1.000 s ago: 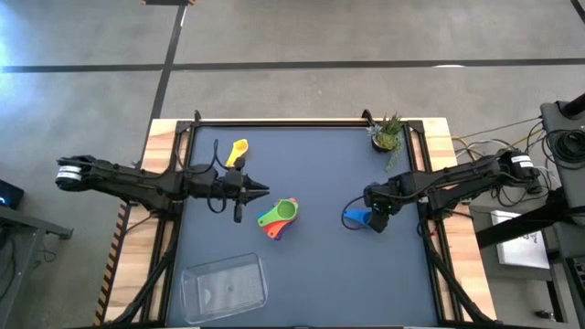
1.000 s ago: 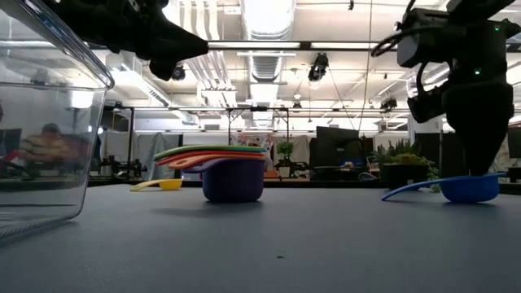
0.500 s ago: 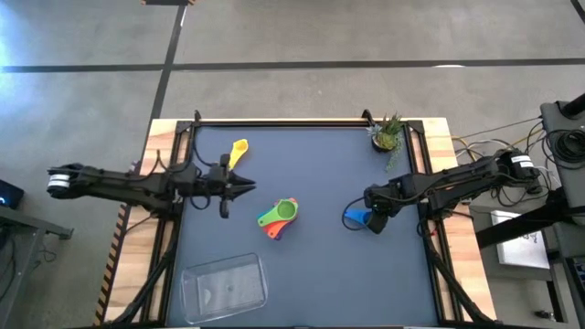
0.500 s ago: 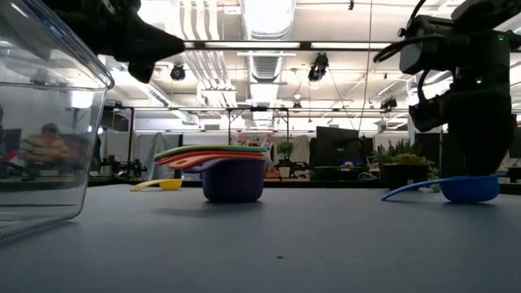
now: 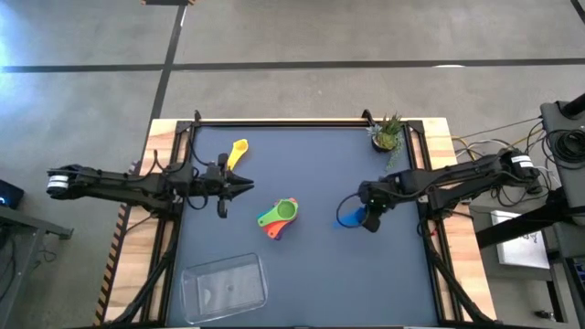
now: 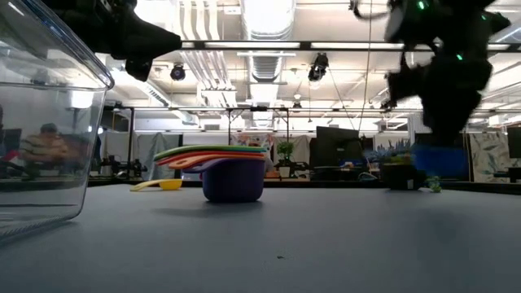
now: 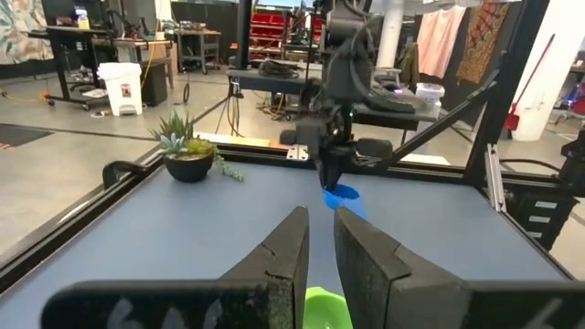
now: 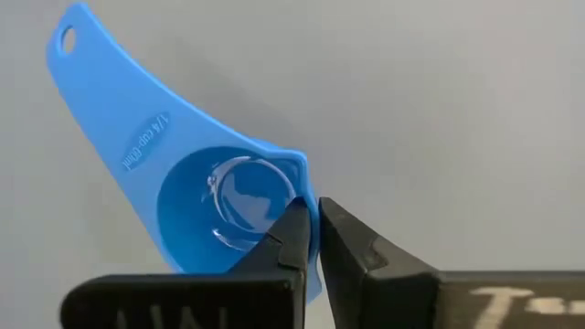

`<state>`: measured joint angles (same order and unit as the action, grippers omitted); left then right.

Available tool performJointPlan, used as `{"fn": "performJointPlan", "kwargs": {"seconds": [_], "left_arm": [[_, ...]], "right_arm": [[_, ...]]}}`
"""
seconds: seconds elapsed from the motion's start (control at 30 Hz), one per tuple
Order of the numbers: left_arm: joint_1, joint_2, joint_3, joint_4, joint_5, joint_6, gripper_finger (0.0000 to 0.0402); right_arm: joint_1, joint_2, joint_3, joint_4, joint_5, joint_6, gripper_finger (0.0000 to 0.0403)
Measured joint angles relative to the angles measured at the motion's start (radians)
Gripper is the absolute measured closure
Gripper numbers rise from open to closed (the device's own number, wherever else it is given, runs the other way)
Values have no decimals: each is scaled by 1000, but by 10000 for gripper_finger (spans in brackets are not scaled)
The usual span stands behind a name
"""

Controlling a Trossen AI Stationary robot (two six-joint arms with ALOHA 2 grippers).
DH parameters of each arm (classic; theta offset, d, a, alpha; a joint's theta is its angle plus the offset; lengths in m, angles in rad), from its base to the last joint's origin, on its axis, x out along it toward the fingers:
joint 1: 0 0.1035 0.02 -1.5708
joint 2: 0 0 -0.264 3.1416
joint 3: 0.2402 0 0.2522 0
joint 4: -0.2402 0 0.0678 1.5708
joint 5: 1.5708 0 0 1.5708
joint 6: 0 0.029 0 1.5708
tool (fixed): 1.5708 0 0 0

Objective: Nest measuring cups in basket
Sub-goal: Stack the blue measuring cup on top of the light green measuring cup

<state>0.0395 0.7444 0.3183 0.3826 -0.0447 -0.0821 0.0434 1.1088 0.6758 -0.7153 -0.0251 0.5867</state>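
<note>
1. Right gripper (image 5: 368, 222): its fingers pinch the rim of the blue cup (image 8: 196, 196), seen closely in the right wrist view. In the low view the cup (image 6: 440, 159) hangs clear of the table, so it is judged to be lifted.
2. Left gripper (image 5: 247, 187): it hovers over the left half of the table (image 5: 320, 265), between the yellow cup (image 5: 238, 151) and the stack. Its fingers stand almost together with only a narrow slit between them and carry nothing.
3. Nested stack (image 5: 278, 217): several cups sit one inside another near the table's middle. Green, orange and red handles fan out in the high view; the low view shows a purple cup (image 6: 233, 181) at the bottom. A teal cup cannot be told apart with certainty.
4. Basket (image 5: 225, 281): the clear container stands at the near left edge of the table, well apart from the stack, and appears to hold no cup.
5. Potted plant (image 5: 388, 133): it stands at the far right corner and plays no part.
6. Progress, as a judgement: most of the nesting is done. The blue and yellow cups are not yet on the stack, and nothing has yet been put into the basket.
</note>
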Motion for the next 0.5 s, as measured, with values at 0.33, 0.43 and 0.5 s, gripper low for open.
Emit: {"fn": "performJointPlan", "kwargs": {"seconds": [0.33, 0.43, 0.5], "left_arm": [[0, -2, 1, 21, -28, -53, 364], [2, -9, 6, 2, -53, -91, 364], [2, -13, 11, 5, -54, -92, 364]], "right_arm": [[-59, 47, 221, 299, 23, -508, 394], [-69, 105, 300, 332, 17, -604, 394], [-76, 162, 354, 345, 15, -658, 394]]}}
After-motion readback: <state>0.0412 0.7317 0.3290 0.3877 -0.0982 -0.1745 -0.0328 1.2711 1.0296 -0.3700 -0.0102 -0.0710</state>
